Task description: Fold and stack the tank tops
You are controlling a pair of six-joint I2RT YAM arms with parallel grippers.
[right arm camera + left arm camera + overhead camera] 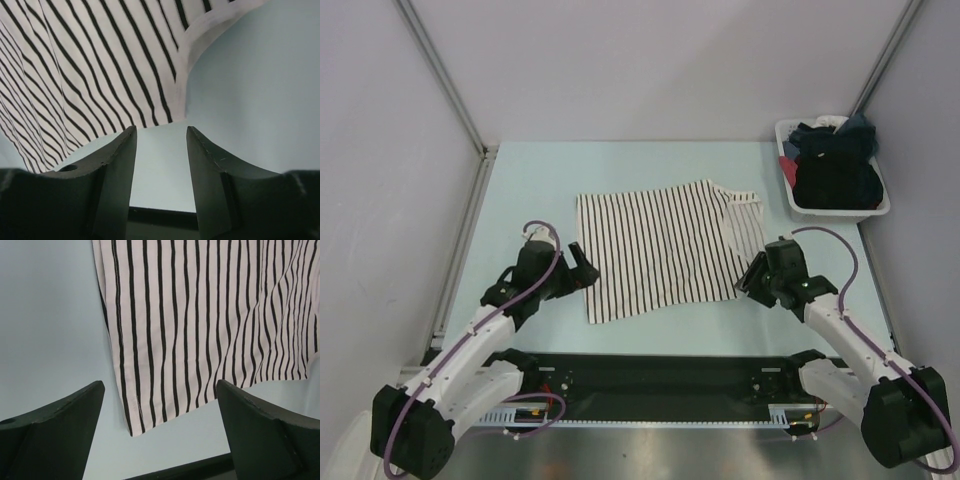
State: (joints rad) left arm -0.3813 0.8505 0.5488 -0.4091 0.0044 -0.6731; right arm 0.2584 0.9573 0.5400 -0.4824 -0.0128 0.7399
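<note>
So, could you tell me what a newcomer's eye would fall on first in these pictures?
First, the striped tank top, spread flat in the middle of the pale table. Next, the two black grippers flanking its near corners: the left gripper wide open, the right gripper with a narrower gap and nothing in it. Last, a white bin at the far right corner, heaped with dark clothes.

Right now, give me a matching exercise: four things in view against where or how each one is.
1 striped top
2 bin
3 left end effector
4 right end effector

A far right corner
B spread flat, centre
C jaws narrower, empty, by the top's right edge
D jaws wide, by the top's near left corner

Pairs: 1-B; 2-A; 3-D; 4-C
</note>
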